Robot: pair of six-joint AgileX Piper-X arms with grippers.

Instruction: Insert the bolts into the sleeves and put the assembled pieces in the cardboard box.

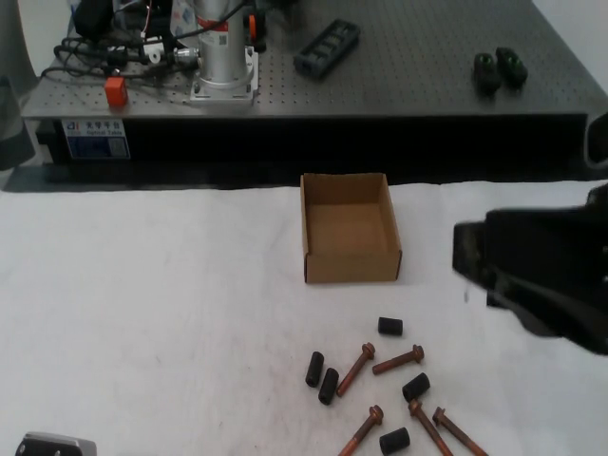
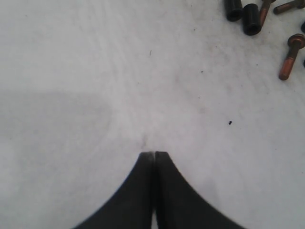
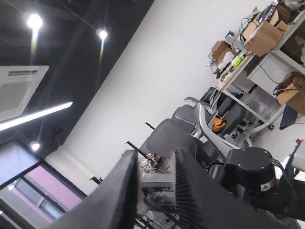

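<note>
Bolts [image 2: 290, 55] lie well apart from the left claw [image 2: 154, 155] (pressed fully closed).

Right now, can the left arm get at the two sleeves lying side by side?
Probably yes: only bare white cloth lies between the left gripper and those sleeves, though the gripper is shut and must open first.

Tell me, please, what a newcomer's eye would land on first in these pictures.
The open cardboard box stands mid-bench on the white cloth. Loose copper-coloured bolts and black sleeves lie scattered on its near side. A dark arm looms at the right edge of the high view, and the left gripper hangs shut above bare cloth.
</note>
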